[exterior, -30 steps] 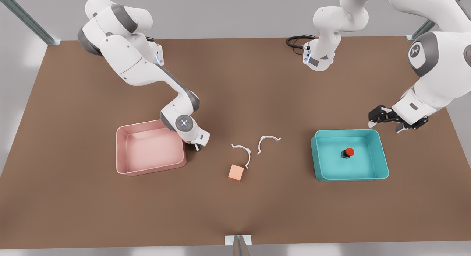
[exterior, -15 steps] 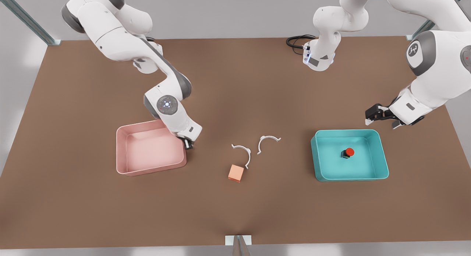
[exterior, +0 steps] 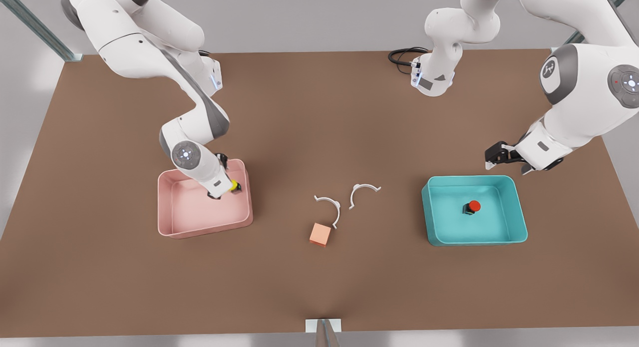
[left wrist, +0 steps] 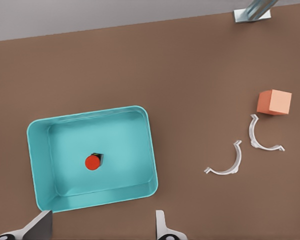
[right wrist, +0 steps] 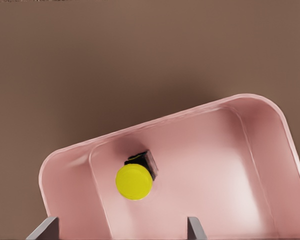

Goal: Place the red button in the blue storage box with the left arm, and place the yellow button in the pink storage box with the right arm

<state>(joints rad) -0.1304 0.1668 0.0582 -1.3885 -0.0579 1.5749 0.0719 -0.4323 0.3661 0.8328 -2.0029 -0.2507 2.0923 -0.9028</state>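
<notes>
Here the yellow button (right wrist: 134,181) sits inside the pink storage box (exterior: 174,227), close to the corner at about two o'clock of the box in the front view, its round cap up and its black base just beside the wall. In the right wrist view it lies between the two fingertips (right wrist: 44,229) of the right gripper (exterior: 223,189), which stand spread wide on either side without touching it; that gripper hovers over the same corner.

The red button (exterior: 472,206) rests near the middle of the blue storage box (exterior: 519,222), cap tipped toward two o'clock in the front view. The left gripper (exterior: 505,156) hangs off the box at about one o'clock from it, above bare table (exterior: 319,287), its fingers (left wrist: 162,226) spread apart and holding nothing.

Between the two boxes lie two white curved clips (exterior: 332,207), near each other, and an orange-pink cube (exterior: 320,234) just at six o'clock of the nearer clip.
</notes>
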